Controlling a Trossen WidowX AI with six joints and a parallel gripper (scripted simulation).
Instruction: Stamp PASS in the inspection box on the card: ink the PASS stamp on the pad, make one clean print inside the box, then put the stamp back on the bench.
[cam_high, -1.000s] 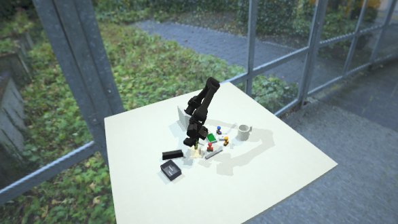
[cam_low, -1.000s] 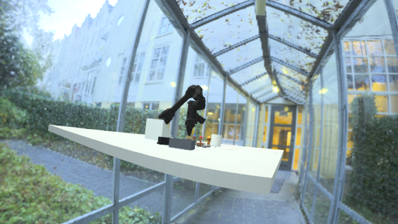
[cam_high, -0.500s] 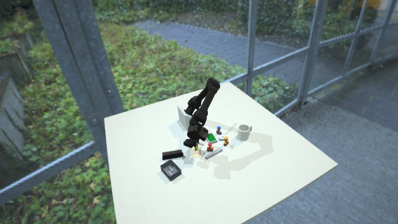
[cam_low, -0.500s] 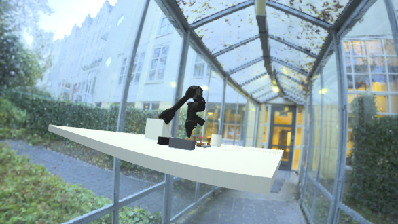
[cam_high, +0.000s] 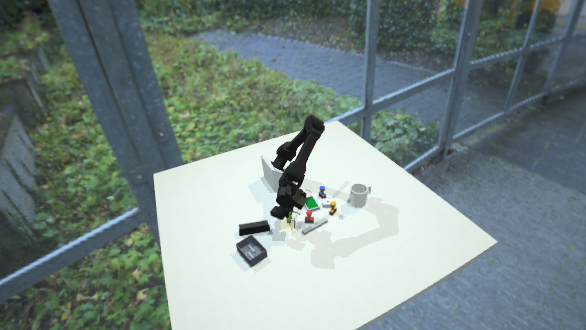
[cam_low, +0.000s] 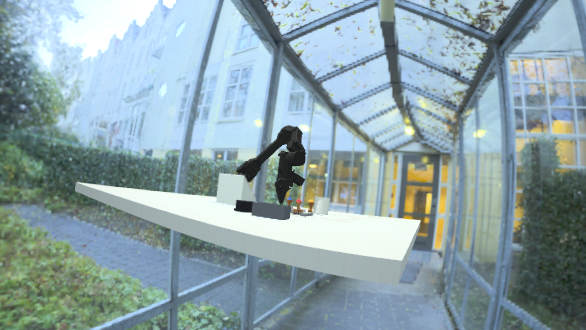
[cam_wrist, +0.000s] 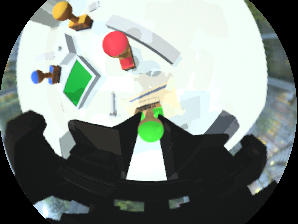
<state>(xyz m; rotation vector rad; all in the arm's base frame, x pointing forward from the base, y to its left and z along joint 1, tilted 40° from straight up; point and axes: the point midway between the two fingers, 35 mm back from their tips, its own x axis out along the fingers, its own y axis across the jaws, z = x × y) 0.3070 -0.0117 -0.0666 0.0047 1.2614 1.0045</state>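
My gripper (cam_high: 288, 215) (cam_low: 282, 202) (cam_wrist: 149, 116) points down and is shut on the green-knobbed stamp (cam_high: 289, 219) (cam_wrist: 151, 132). The stamp is over the near part of the cream card (cam_high: 285, 226) (cam_wrist: 172, 100); whether its base touches the card cannot be told. The card shows a dark blue line and small print; the box and any mark under the stamp are hidden or too small to tell. The green ink pad (cam_high: 311, 202) (cam_wrist: 77, 83) lies off to one side in its pale tray. A red-knobbed stamp (cam_high: 309, 217) (cam_wrist: 116, 44) stands beyond the card.
An orange stamp (cam_high: 333, 206) (cam_wrist: 63, 11) and a blue stamp (cam_high: 322, 190) (cam_wrist: 36, 76) stand around the pad. A grey bar (cam_high: 315, 226) (cam_wrist: 142, 37) lies behind the red stamp. Also there are a mug (cam_high: 358, 196), a black block (cam_high: 254, 228) and a dark tray (cam_high: 251, 251) (cam_low: 270, 210).
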